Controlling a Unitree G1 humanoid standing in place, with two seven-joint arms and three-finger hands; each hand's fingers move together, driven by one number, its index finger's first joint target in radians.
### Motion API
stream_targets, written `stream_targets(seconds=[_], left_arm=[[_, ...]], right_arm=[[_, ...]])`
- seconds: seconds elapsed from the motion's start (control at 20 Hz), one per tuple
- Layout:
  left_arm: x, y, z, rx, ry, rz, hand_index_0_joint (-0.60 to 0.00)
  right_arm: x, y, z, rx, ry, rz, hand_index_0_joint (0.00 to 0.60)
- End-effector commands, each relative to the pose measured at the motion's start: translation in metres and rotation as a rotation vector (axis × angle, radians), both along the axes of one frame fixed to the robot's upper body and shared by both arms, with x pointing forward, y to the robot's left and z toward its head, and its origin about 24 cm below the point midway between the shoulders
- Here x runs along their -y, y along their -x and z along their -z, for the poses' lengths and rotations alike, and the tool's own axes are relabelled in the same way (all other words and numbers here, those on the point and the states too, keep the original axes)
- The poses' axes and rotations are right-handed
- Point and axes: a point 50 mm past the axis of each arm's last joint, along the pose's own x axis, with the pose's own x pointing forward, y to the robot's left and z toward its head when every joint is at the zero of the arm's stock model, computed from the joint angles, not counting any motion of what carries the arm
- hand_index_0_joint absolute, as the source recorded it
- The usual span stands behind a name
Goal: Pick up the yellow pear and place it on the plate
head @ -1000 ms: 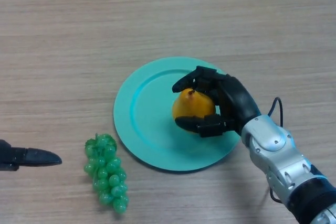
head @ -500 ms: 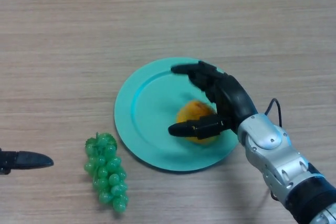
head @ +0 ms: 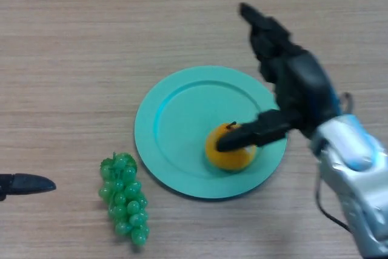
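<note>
At the far left edge, well left of the plate [head: 176, 122], only the dark tip of the left hand [head: 27, 183] shows; its grip cannot be told. Green grapes [head: 123, 198] lie just left of the plate. The pear [head: 229, 148] sits on the plate's right part. The right hand [head: 291, 77] is spread wide above it, holding nothing.

The right hand [head: 297, 83] is seen at the right of the frame as a matte black unit with thick, blocky fingers [head: 260, 25] and a thumb [head: 251, 137] built of rounded segments. Behind it, a wrist and forearm [head: 354, 171] in glossy silver-grey casing with a light blue sheen are shown. At the lower left edge, only a black, tapered tip of the left hand [head: 24, 183] is visible.
</note>
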Motion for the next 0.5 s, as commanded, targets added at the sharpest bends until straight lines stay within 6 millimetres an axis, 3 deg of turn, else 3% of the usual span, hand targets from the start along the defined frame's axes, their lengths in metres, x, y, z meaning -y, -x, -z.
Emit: stream_targets(seconds=[0.05,0.25,0.5], left_arm=[[0.009,0.007,-0.030,0.167,-0.076,0.098,0.000],[0.024,-0.003,-0.026,0.134,-0.106,0.147,0.000],[0.037,-0.014,-0.031,0.145,-0.065,0.164,0.000]], right_arm=[[0.023,0.018,-0.039,0.188,0.001,0.038,0.000],[0.054,0.041,-0.039,0.194,0.025,0.144,0.000],[0.076,0.066,-0.045,0.233,0.000,0.217,0.000]])
